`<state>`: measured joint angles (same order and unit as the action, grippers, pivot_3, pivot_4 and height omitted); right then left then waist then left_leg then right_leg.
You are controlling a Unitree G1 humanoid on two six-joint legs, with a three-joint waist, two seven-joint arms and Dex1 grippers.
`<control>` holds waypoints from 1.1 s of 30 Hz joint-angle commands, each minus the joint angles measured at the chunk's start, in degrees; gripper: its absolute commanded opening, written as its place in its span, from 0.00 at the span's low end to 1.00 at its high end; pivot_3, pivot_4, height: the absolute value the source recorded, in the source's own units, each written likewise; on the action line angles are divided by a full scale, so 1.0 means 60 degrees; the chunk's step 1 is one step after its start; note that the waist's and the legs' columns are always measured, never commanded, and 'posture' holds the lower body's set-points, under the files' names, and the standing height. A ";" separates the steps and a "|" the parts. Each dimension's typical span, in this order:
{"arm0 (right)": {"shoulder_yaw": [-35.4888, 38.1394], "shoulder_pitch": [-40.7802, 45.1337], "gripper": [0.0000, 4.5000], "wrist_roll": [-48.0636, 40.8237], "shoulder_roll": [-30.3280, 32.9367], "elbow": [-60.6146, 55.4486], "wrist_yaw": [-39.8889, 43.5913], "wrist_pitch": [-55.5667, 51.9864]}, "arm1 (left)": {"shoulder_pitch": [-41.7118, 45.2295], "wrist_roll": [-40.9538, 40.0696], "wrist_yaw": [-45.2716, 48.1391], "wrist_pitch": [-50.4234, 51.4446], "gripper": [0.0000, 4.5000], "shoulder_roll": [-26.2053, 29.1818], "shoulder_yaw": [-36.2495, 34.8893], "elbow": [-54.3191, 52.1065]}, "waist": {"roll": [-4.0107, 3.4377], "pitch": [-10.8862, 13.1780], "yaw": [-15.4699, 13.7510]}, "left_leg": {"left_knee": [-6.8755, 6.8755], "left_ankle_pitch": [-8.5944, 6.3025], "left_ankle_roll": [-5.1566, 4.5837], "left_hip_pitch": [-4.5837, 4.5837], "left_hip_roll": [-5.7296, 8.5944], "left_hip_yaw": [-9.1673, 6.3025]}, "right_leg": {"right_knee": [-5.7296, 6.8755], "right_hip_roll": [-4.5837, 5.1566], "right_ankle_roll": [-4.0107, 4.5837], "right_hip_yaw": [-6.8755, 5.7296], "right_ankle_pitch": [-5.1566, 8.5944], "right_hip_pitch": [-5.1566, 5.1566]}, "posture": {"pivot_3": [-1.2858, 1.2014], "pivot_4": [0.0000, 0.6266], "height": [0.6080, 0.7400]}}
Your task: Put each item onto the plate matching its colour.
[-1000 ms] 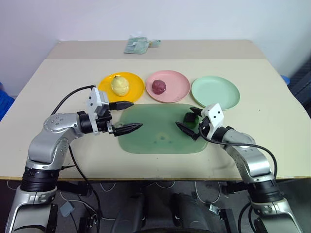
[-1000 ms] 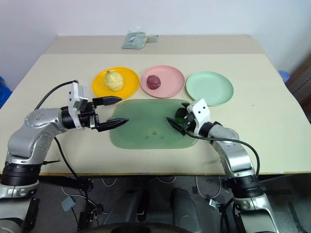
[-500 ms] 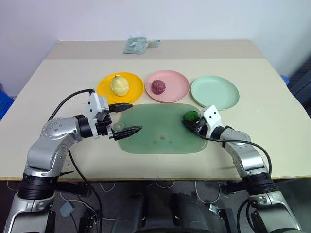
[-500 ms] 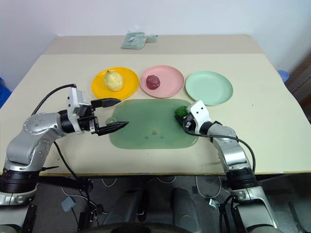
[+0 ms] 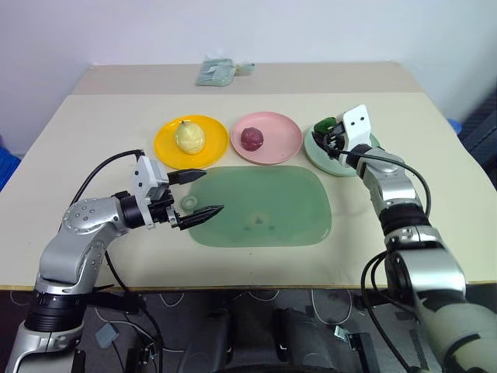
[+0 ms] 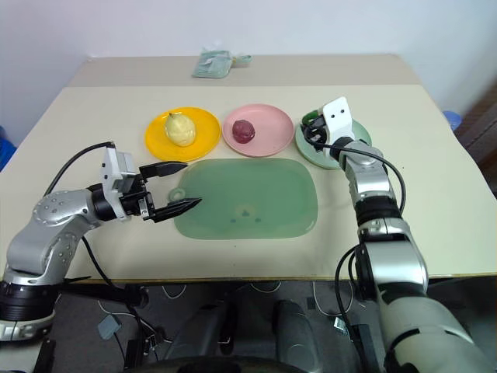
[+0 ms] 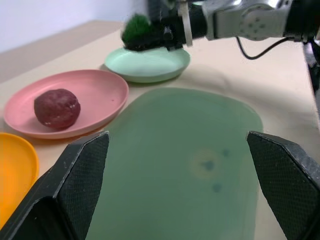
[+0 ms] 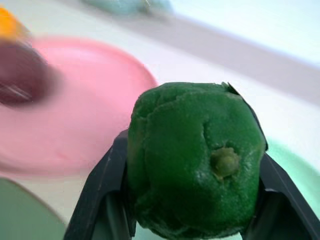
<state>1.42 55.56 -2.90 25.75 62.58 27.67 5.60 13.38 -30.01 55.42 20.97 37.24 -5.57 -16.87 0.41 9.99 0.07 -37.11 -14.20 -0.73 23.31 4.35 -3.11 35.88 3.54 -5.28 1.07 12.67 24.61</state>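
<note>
Step in hand: the green chunk [image 8: 195, 160] is pinched in the right gripper [image 5: 332, 134] — held over the mint green plate [image 5: 317, 148].
Next move: lowering and release are called for.
Left gripper [image 5: 196, 193]: spread, empty — over the mat [image 5: 264, 210].

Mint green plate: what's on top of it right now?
Nothing rests on the mint green plate yet; the right hand holds the dark green chunk above it. That hand hides the plate's far side.

The right pincer [image 5: 329, 134] has closed on the green chunk [image 8: 195, 160] and carried it from the mat [image 5: 264, 206] to above the mint plate [image 5: 318, 148].
</note>
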 commanded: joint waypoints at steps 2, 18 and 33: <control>0.0187 0.0643 0.94 0.0298 0.0224 0.1117 -0.0185 0.0908 | -0.0260 -0.0108 -0.0539 0.0057 1.00 -0.0064 -0.0271 -0.0672 | -0.0003 0.0002 0.0137 | 0.0004 0.0000 0.0000 0.0001 0.0000 0.0000 | -0.0003 0.0000 -0.0001 0.0001 0.0000 0.0000 | 0.52 0.24 1.00; 0.1355 -0.4606 0.99 -0.2535 0.1025 -0.8446 0.2710 -0.1226 | -0.1063 0.1154 -0.3312 -0.1274 1.00 -0.1457 -0.0549 -0.0621 | -0.0016 0.0006 0.0065 | -0.0002 -0.0005 -0.0008 0.0003 -0.0001 -0.0008 | 0.0009 0.0000 -0.0005 0.0001 -0.0002 0.0003 | 0.52 0.24 1.00; 0.3313 -1.0303 0.99 -0.3982 0.1660 -1.3628 0.2285 -0.3644 | -0.3170 0.0831 -0.2699 -0.2175 1.00 -0.1277 -0.1308 -0.0809 | -0.0027 -0.0003 -0.0127 | -0.0019 -0.0005 -0.0006 -0.0006 -0.0012 -0.0003 | -0.0014 0.0004 0.0034 0.0008 0.0021 -0.0022 | 0.52 0.24 1.00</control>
<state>19.15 -6.21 -25.30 34.87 -16.19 41.17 -16.41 -5.93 -24.35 38.94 9.48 29.37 -12.48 -20.19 0.24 9.97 -0.69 -37.22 -14.23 -0.77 23.28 4.26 -3.12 35.73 3.57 -5.07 1.12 12.81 24.46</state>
